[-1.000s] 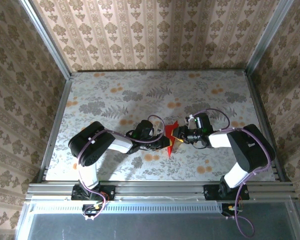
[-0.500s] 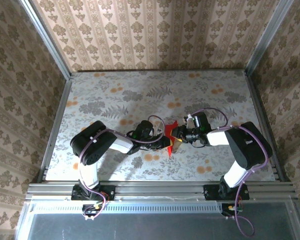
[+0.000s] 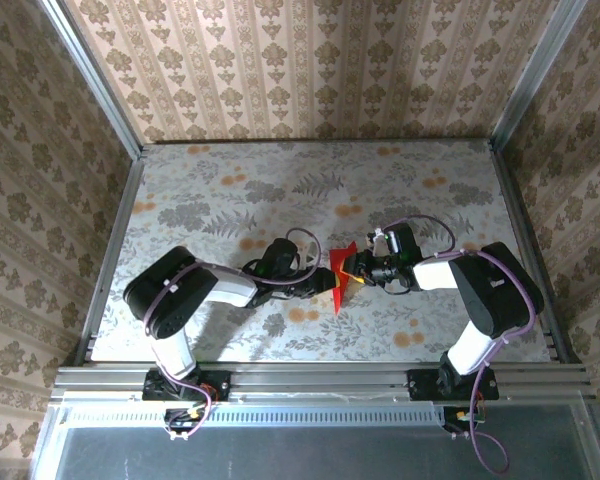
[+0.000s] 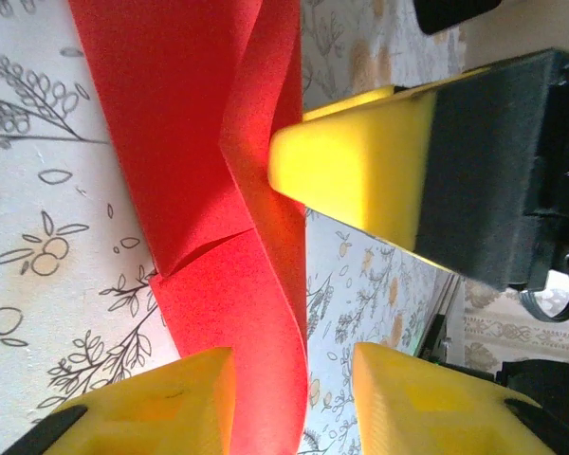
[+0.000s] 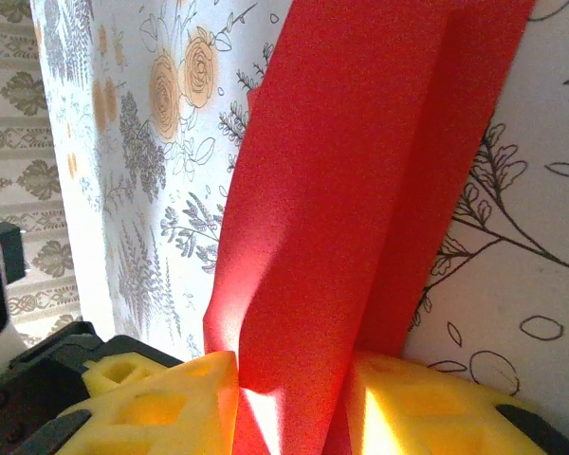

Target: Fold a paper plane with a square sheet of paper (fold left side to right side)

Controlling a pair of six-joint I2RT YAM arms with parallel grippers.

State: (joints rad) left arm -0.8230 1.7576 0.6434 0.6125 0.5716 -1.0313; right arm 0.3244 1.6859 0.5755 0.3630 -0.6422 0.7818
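The square sheet of paper [image 3: 342,272] is light and limp, best held near its crease, where the right gripper [image 5: 292,370] stands part open around it, while the left gripper [image 4: 292,365] stands open around its edge.

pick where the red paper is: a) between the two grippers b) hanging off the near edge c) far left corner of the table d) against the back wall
a: the red paper sits between the left gripper and the right gripper, near the middle of the table
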